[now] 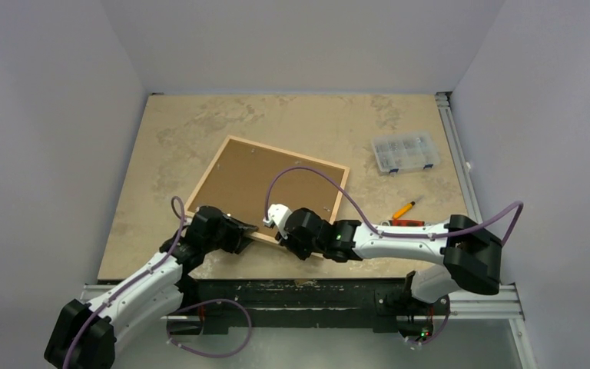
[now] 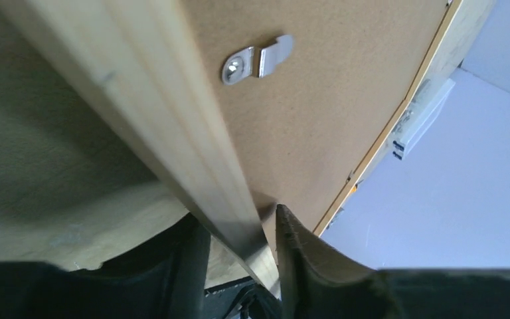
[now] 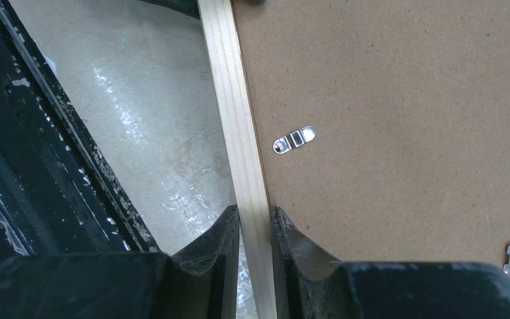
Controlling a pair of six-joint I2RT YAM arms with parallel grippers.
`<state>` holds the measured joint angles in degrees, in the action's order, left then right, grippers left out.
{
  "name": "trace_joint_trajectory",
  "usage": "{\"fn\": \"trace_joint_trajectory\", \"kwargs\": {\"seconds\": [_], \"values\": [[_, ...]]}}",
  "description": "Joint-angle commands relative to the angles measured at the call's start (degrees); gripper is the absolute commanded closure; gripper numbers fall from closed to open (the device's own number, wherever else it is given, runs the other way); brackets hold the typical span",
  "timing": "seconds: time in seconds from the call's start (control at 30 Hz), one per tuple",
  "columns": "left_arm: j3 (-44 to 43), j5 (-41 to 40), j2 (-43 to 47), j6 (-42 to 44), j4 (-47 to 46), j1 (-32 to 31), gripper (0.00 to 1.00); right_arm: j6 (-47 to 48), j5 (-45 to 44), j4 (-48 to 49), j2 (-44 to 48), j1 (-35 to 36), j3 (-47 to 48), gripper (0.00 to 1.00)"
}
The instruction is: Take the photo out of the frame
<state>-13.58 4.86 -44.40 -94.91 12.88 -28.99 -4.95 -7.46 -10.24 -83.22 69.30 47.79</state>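
Two grippers are set on the near rail of the frame (image 1: 286, 151), which lies flat and back up on the table (image 1: 184, 131), turned askew, a little left of the middle. The frame's opening is filled by a brown backing board (image 1: 265, 181); the photo is hidden beneath it and cannot be seen in any view. The right gripper (image 3: 255, 232) is clamped on the light wooden rail, with one finger pressed against the rail's outer edge and the other against its inner edge, at the board's margin. Just beyond that grip, a small metal clip (image 3: 293, 140) is seen lying on the board, pointing in from the rail. The left gripper (image 2: 242, 259) is placed astride the same rail, further left, with one finger on the table side and the other on the board side. Whether its fingers are already pressed tight on the wood cannot be told. A second metal clip (image 2: 255, 61) is screwed to the board beside the rail, ahead of that gripper. In the overhead view the two grippers are seen close together, almost tip to tip. A clear plastic box (image 1: 405, 151) of small parts is placed at the far right of the table, well apart from the frame, and an orange-handled tool (image 1: 405, 208) lies nearer, to the right of the frame.
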Motion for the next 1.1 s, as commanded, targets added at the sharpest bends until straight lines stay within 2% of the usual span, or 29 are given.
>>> {"fn": "trace_joint_trajectory", "kwargs": {"seconds": [0.0,0.07,0.17,0.23,0.4,0.47,0.6,0.7,0.8,0.87,0.93,1.07], "values": [[-2.93,-1.92,-0.06,2.70,-4.41,0.21,0.69,-1.38,0.79,3.67,0.45,-0.22,4.38,1.00],[-3.72,-2.19,0.48,3.90,-3.37,0.17,0.75,-1.47,0.14,2.55,0.30,-0.22,4.94,1.00],[-4.76,-2.32,1.71,4.68,-0.86,0.18,0.90,-1.51,-4.06,-1.16,0.00,-0.15,6.51,1.00],[-5.34,-2.31,2.65,4.67,1.38,0.21,1.00,-1.55,-4.89,-3.01,-0.09,-0.11,7.58,0.91],[-7.86,-3.04,5.79,2.29,11.43,0.17,1.00,-1.71,-6.00,-5.18,2.11,0.71,8.25,0.60],[-10.48,-3.93,6.52,1.19,17.85,0.17,1.00,-1.77,-8.43,-7.53,3.26,1.66,9.17,0.52],[-17.99,-7.83,7.34,4.66,29.26,0.21,1.00,-4.20,-11.26,-9.28,9.44,1.80,9.76,0.37],[-22.30,-11.85,8.78,6.76,35.05,0.17,1.00,-3.58,-13.46,-7.15,14.52,1.74,8.13,0.34],[-24.86,-15.44,11.64,8.07,39.27,0.17,1.00,-2.27,-25.03,-8.73,17.14,1.44,7.33,0.29],[-25.94,-18.04,13.54,8.56,41.72,0.17,1.00,-2.61,-29.51,-9.28,18.70,-0.14,6.83,0.29],[-26.66,-20.52,15.29,9.13,44.15,0.17,1.00,-4.05,-31.59,-9.39,20.74,-3.88,5.91,0.28],[-27.90,-25.39,17.99,10.66,48.00,0.18,1.00,-8.54,-29.93,-11.53,23.50,-13.25,3.12,0.25]]}}
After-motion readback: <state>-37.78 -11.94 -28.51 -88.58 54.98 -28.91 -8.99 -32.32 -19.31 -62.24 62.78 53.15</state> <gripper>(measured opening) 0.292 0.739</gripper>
